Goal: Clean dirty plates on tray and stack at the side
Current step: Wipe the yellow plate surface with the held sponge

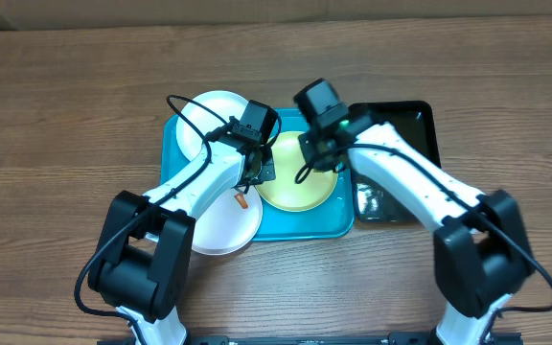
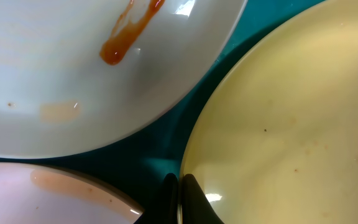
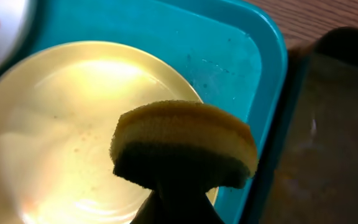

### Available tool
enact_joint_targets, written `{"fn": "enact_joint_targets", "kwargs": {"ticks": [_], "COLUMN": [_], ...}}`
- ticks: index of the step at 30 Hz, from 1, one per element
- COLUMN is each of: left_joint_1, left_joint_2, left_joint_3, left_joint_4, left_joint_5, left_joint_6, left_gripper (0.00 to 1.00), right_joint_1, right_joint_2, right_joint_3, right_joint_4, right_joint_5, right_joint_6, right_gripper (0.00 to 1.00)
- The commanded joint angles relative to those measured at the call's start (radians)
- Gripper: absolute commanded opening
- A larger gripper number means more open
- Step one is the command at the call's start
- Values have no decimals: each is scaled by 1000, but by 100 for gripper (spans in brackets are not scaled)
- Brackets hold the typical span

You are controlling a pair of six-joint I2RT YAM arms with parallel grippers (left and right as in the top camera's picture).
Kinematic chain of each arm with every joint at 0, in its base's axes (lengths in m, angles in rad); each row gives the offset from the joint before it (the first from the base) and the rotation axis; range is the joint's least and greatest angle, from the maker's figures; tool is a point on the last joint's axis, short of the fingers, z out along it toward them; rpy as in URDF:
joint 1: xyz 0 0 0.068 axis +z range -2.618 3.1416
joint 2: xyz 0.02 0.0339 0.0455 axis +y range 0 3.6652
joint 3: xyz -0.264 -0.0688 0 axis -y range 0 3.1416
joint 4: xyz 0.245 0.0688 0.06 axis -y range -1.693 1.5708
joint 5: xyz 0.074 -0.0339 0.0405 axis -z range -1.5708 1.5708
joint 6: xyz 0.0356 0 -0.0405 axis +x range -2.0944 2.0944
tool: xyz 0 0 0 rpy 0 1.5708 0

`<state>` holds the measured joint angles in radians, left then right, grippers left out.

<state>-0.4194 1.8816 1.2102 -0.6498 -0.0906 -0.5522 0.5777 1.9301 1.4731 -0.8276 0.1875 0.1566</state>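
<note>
Right arm is poising a sponge over the yellow-rimmed plate

The right end effector (image 3: 179, 194) is gripping a sponge (image 3: 185, 140) just above the yellow-rimmed plate (image 1: 300, 177), which is lying in the right half of the tray (image 1: 295, 228). The left end effector (image 2: 179, 194) is sitting closed at that plate's left rim, perhaps steadying it.

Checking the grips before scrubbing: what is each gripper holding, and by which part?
The right gripper pinches a sponge by its dark underside; the left gripper appears shut on the rim of the yellow plate.
</note>
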Motion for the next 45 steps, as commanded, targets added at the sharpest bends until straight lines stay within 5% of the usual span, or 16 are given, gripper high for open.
{"fn": "enact_joint_targets", "kwargs": {"ticks": [1,25,45], "left_joint_1": [-6,-7,-6], "left_joint_2": [12,12,12], "left_joint_3": [-9,-9,-9], "left_joint_4": [0,-6,0], "left_joint_5": [-13,-11,-10], "left_joint_6": [-13,-13,-13], "left_gripper": [5,5,4], "right_joint_1": [24,39,-51], "right_joint_2": [64,148,127], "right_joint_3": [-2,-85,-35], "right_joint_4": [11,60,106], "right_joint_5": [182,116,-459], "right_joint_6": [26,82,75], "right_gripper": [4,4,4]}}
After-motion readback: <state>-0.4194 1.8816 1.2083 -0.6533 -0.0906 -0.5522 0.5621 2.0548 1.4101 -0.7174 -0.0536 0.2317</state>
